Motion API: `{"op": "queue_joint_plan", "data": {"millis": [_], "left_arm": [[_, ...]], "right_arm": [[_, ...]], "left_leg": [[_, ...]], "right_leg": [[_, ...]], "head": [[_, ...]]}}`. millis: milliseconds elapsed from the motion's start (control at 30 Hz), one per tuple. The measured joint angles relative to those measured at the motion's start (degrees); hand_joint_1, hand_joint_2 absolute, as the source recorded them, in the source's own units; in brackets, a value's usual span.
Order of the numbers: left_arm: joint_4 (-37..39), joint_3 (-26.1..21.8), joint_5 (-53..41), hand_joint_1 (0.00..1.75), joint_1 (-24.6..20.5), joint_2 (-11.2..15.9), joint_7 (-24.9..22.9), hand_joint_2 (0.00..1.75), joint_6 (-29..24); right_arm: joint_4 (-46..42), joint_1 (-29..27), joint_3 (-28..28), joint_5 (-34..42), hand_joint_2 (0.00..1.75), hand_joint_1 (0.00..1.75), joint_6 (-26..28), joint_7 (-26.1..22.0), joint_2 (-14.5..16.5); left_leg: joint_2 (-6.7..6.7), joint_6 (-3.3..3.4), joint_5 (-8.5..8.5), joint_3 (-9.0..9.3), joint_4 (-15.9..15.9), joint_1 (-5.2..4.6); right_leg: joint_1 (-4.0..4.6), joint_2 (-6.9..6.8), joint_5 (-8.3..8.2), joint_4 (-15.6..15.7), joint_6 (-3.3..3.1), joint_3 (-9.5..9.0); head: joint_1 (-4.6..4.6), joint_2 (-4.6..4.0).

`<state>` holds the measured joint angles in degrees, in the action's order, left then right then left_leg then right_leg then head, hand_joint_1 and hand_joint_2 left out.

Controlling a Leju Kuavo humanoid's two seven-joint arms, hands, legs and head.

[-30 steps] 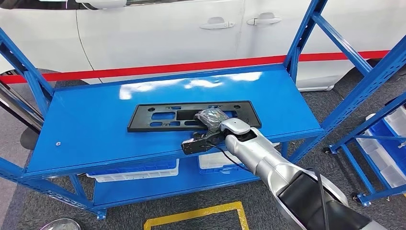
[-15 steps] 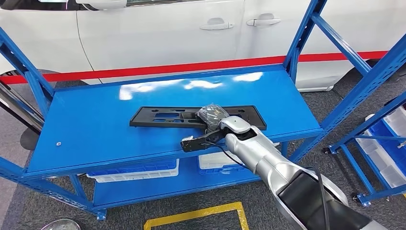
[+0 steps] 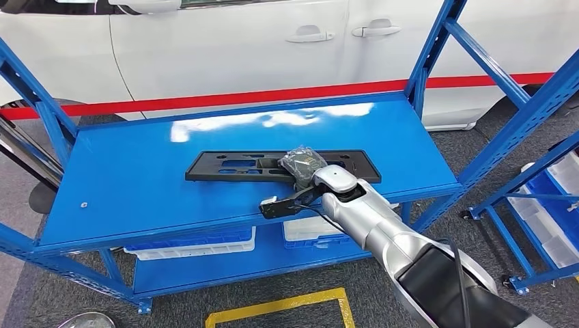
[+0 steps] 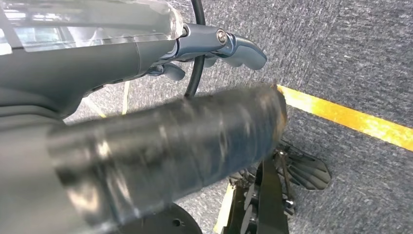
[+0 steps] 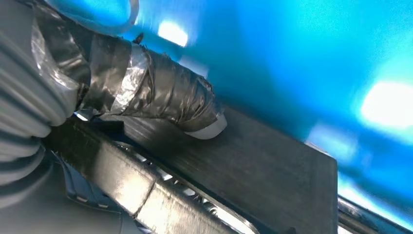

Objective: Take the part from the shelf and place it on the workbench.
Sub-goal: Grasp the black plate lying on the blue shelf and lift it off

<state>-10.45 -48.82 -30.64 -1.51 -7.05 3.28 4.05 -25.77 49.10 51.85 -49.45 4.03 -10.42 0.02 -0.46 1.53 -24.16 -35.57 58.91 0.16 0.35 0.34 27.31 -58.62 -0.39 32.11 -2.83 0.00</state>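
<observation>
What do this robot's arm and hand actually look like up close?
The right arm is a smooth silver tube that widens into a black section near the body, with a thin black cable running along it. The right hand looks wrapped in crinkled dark plastic or tape. The left hand has blue-grey metal fingers and a black cable.

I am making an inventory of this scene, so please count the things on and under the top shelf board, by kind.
Flat black plastic panel with cut-outs, held near its middle by the right hand: 1
White plastic bins on the lower shelf board: 2
Total: 3
</observation>
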Motion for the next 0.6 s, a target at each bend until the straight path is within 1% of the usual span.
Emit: {"op": "queue_joint_plan", "data": {"millis": [67, 100, 200, 333, 467, 600], "left_arm": [[0.0, -0.5, 0.0, 0.0, 0.1, 0.0, 0.9, 1.75, 0.1], [0.0, -0.7, 0.0, 0.0, 0.1, -0.1, 1.4, 1.75, 0.1], [0.0, -1.5, 0.0, 0.0, 0.1, -0.1, 2.4, 1.75, 0.3], [0.0, -2.4, -0.6, 0.0, 0.2, -0.2, 2.6, 1.75, 0.2], [0.0, -3.0, -1.6, 0.0, 0.1, -0.2, 2.5, 1.75, 0.1], [0.0, -3.2, -2.4, 0.0, 0.1, -0.2, 2.6, 1.75, -0.1]], "right_arm": [[-3.9, -0.9, 0.0, -2.6, 1.75, 1.75, 1.9, 0.9, -0.4], [-6.6, -1.3, 0.0, -3.7, 1.75, 1.75, 1.9, 1.4, -0.9], [-16.0, -1.8, 0.0, -6.7, 1.75, 1.75, -0.5, 2.9, -2.7], [-28.5, -1.5, 0.0, -8.9, 1.75, 1.75, -4.0, 3.7, -5.1], [-36.1, -1.0, 0.0, -10.9, 1.75, 1.75, -4.4, 4.4, -6.4], [-42.3, 0.7, 0.0, -11.1, 1.75, 1.75, -5.3, 5.5, -7.9]], "left_leg": [[0.03, 0.01, 0.02, -0.13, 0.0, -0.01], [0.04, 0.02, 0.04, -0.2, 0.0, -0.01], [0.02, 0.04, 0.06, -0.4, 0.0, -0.01], [0.06, 0.04, 0.05, -0.64, 0.0, -0.01], [0.03, 0.03, 0.05, -0.75, 0.0, -0.01], [0.04, 0.03, 0.05, -0.8, 0.0, -0.01]], "right_leg": [[0.0, 0.04, -0.05, 0.0, 0.03, 0.16], [-0.01, 0.05, -0.08, 0.0, 0.04, 0.24], [-0.01, 0.03, -0.08, 0.0, 0.05, 0.43], [-0.01, 0.06, -0.08, 0.0, 0.05, 0.7], [-0.01, 0.03, -0.06, 0.0, 0.06, 0.79], [-0.01, 0.05, -0.05, 0.0, 0.06, 0.85]], "head": [[0.01, 0.0], [0.01, 0.0], [0.01, 0.0], [0.0, 0.0], [0.0, 0.0], [-0.01, 0.0]]}}
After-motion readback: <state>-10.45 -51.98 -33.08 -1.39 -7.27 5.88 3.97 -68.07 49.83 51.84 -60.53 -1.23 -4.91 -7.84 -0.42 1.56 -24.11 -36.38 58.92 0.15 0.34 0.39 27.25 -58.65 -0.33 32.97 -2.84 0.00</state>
